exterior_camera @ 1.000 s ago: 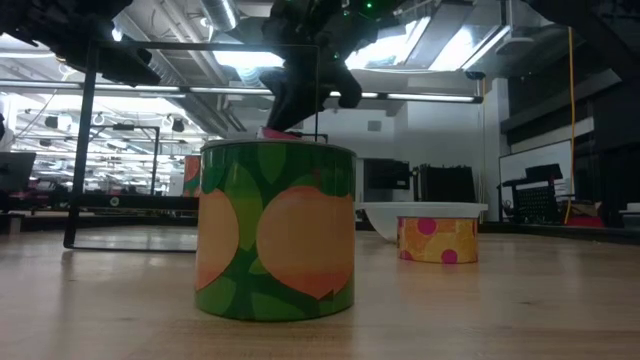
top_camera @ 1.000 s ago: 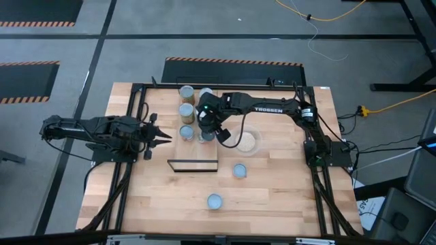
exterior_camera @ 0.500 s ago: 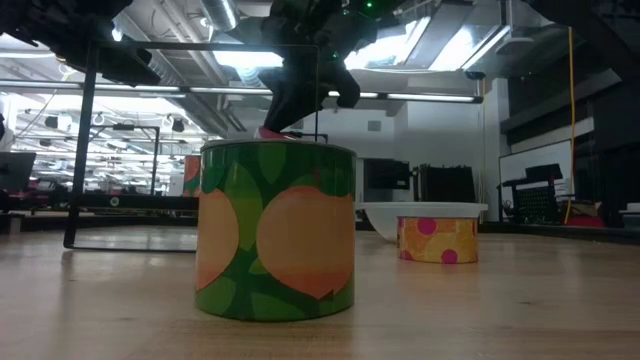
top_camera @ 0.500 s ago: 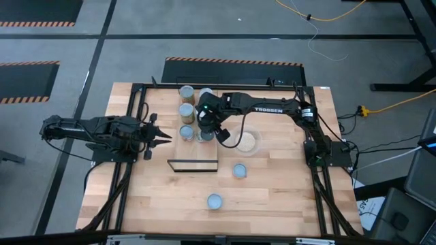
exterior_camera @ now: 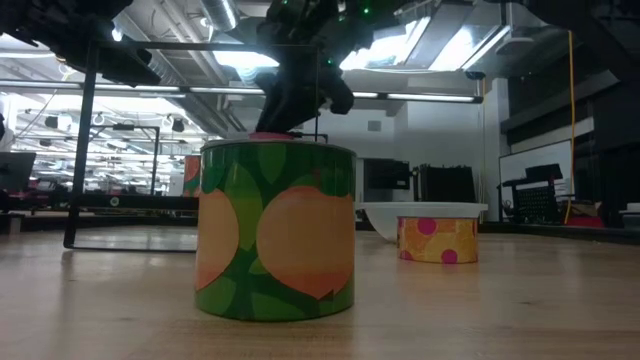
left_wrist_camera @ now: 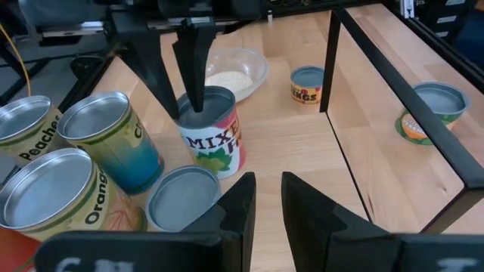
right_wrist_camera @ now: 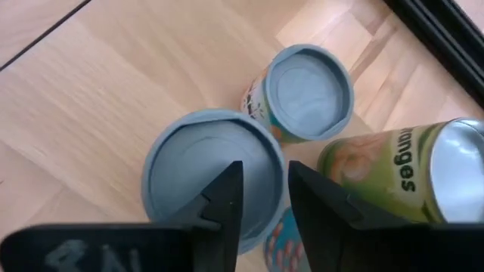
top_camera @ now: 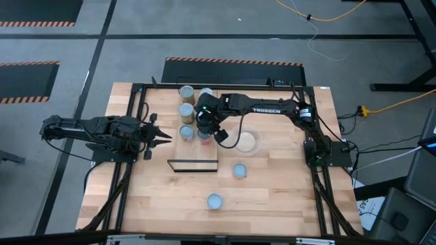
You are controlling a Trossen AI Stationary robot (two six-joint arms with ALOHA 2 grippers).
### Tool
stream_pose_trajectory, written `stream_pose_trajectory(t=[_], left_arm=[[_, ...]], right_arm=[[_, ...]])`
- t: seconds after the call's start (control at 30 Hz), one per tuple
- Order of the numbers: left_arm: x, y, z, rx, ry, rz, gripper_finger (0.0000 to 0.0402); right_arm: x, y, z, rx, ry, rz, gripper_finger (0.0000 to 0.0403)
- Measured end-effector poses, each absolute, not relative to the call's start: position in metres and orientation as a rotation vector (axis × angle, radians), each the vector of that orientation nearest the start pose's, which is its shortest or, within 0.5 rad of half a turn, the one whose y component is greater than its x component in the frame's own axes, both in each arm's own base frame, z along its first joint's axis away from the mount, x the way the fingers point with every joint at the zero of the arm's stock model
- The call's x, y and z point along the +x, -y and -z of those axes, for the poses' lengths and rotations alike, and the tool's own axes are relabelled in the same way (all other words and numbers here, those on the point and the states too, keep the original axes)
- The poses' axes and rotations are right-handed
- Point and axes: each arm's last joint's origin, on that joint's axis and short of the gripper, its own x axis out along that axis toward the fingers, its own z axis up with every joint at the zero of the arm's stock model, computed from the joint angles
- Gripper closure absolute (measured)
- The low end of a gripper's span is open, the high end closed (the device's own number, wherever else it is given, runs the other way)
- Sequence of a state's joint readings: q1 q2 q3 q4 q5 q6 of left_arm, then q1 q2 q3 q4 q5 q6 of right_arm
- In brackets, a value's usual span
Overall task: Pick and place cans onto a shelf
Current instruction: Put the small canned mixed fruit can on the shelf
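Now, my right gripper (top_camera: 205, 132) hung over MIXED can (left_wrist_camera: 211, 140), fingers slightly parted, gripping nothing, near table's (top_camera: 272, 197) far edge; left gripper (top_camera: 161, 139) parted, idle.

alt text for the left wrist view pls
The right gripper hangs fingers-down over a "Mixed" can standing among four other cans. Behind it sit a clear bowl and two more cans by a black frame.

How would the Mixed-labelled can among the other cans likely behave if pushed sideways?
The Mixed-labelled can stands upright and looks taller than wide, so a low push probably slides it, a high one might tip it. Being cylindrical, it would likely roll once down. The blue can close beside it would probably get bumped.
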State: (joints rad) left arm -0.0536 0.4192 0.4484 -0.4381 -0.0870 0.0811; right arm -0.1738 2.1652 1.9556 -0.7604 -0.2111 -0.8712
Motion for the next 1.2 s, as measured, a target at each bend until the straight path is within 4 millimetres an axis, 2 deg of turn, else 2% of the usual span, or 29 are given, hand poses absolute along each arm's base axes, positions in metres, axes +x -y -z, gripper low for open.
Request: stream_pose_trajectory(t=[0.27,0.53,0.67,0.77,1.07,1.2], left_arm=[[0.111,0.003,-0.240,0.109,-0.410,-0.016,0.0343],[0.111,0.003,-0.240,0.109,-0.410,-0.016,0.0343],[0.111,0.003,-0.240,0.109,-0.410,-0.016,0.0343],[0.111,0.003,-0.240,0.109,-0.410,-0.016,0.0343],[0.111,0.003,-0.240,0.109,-0.409,-0.016,0.0343],[0.111,0.003,-0.240,0.109,-0.410,-0.016,0.0343]], right_arm=[[0.470,0.069,-0.252,-0.670,-0.892,-0.382,0.0291],[0.472,0.041,-0.278,-0.731,-0.894,-0.367,0.0291],[0.472,0.027,-0.290,-0.632,-0.895,-0.332,0.0291],[0.472,0.020,-0.291,-0.507,-0.906,-0.277,0.0291],[0.468,0.026,-0.288,-0.311,-0.969,-0.198,0.0291],[0.467,0.030,-0.284,-0.212,-0.976,-0.276,0.0291]])
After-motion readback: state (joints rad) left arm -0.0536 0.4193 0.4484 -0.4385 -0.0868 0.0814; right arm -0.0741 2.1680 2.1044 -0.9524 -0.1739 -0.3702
